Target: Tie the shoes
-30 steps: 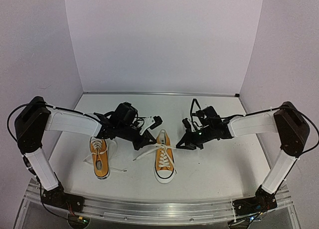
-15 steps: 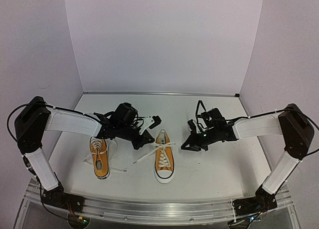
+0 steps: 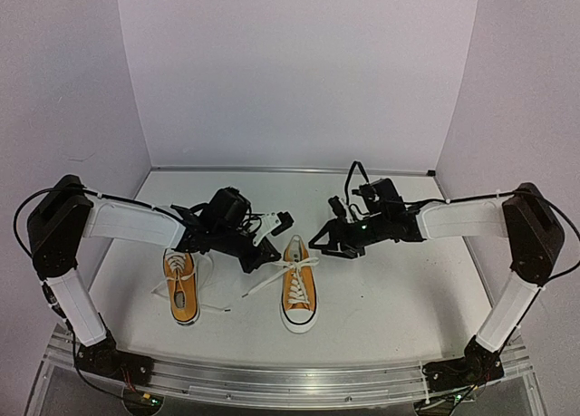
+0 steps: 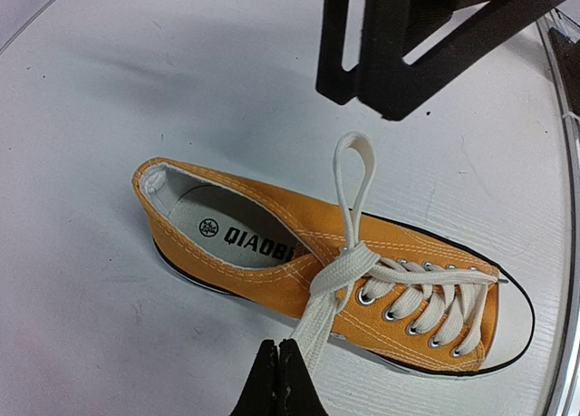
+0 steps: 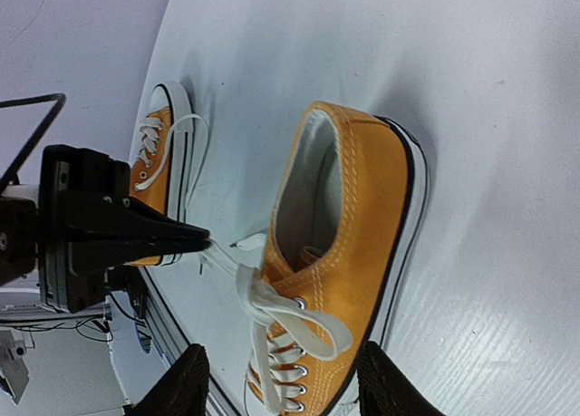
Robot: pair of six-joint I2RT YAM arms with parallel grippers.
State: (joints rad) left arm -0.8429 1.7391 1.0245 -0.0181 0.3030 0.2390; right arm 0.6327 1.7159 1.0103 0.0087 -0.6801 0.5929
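Note:
Two orange-yellow sneakers with white laces lie on the white table. The right shoe (image 3: 297, 289) shows in the left wrist view (image 4: 272, 244) and the right wrist view (image 5: 353, 244). One lace loop (image 4: 349, 167) lies across its far side. My left gripper (image 4: 279, 380) is shut on the other lace strand (image 4: 331, 294) and holds it taut on the shoe's left side. It also shows in the top view (image 3: 251, 264) and the right wrist view (image 5: 195, 239). My right gripper (image 5: 285, 389) is open and empty, its fingers off the shoe's right side, near the lace loop. The left shoe (image 3: 181, 287) lies with its laces loose.
The left shoe (image 5: 156, 158) lies to the left of the left gripper's fingers. The metal rail (image 3: 290, 384) runs along the near table edge. White walls close in the back and sides. My right gripper's black body (image 4: 426, 35) hangs beyond the shoe's far side.

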